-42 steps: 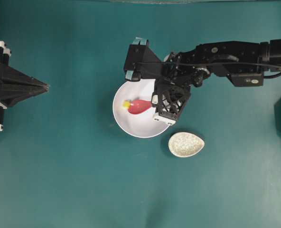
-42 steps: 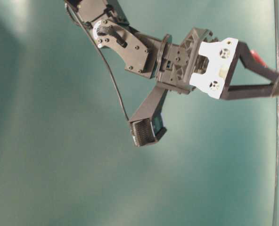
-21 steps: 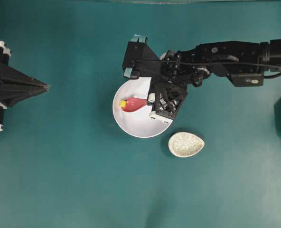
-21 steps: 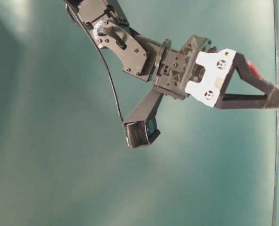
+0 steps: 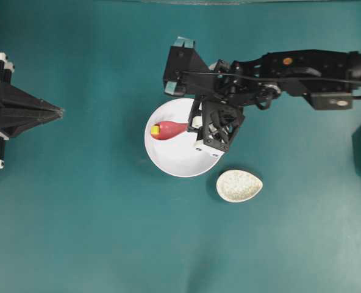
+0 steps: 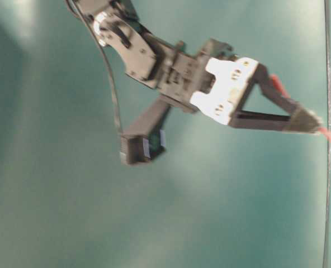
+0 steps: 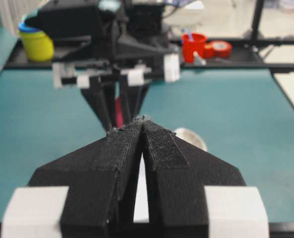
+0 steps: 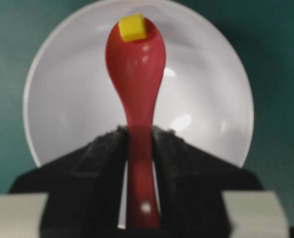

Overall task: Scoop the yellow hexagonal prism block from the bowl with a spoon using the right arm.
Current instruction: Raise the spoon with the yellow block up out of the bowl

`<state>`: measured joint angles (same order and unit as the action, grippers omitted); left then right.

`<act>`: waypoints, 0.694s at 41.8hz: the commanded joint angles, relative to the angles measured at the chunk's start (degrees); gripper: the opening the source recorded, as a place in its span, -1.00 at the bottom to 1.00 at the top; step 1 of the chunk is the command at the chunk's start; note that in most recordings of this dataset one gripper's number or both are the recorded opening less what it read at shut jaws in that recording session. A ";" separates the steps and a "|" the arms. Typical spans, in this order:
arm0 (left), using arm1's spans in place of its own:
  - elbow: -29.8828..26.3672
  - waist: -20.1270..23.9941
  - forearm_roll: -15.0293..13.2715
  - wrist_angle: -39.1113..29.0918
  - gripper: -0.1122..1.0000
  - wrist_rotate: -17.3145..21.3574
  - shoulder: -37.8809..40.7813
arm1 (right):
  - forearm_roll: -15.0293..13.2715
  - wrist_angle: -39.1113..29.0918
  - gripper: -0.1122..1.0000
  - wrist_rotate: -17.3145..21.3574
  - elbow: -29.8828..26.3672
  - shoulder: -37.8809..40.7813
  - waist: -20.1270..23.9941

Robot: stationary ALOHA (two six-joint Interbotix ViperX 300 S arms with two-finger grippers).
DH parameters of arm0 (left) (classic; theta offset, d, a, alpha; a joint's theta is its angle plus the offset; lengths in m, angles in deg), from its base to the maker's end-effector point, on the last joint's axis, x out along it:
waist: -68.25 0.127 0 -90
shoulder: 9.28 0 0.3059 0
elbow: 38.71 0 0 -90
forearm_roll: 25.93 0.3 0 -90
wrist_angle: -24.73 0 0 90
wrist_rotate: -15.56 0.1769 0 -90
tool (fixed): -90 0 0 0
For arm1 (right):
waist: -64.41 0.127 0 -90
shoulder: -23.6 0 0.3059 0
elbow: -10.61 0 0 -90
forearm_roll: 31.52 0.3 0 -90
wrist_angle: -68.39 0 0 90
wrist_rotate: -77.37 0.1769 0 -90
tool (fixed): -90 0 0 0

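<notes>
Your yellow hexagonal prism block (image 8: 132, 27) sat at the far tip of the spoon (image 8: 136, 64), over the bowl (image 5: 168, 160) by its left rim. Your right gripper (image 8: 137, 144) was clamped on the spoon's handle; the speckled spoon rest (image 5: 239, 185) lay just beside the bowl's lower right rim. Your left gripper (image 7: 143, 124) sat closed and empty at the worktop's left edge, well apart.

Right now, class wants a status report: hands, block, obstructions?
Right hand shut on spoon. Yellow block at spoon's tip, over white bowl. Left hand shut, parked. Nothing in the way.
</notes>
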<state>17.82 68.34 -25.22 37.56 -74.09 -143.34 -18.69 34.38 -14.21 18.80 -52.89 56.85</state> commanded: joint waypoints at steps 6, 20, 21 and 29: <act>-1.41 -0.09 0.09 0.26 -0.79 0.09 0.44 | -0.09 4.92 -0.39 0.09 1.58 -7.56 0.97; -1.41 -0.09 0.09 0.18 -0.79 0.09 0.44 | -0.09 13.89 -0.39 0.62 10.02 -19.78 1.14; -1.41 -0.09 0.09 0.18 -0.79 0.09 0.44 | 0.00 14.24 -0.39 0.70 10.46 -20.30 1.14; -1.41 -0.09 0.09 0.18 -0.79 0.09 0.44 | 0.00 15.38 -0.39 0.79 13.27 -23.73 1.14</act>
<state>17.82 68.34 -25.31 37.56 -74.00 -143.34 -18.69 49.06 -13.42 32.25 -74.51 57.82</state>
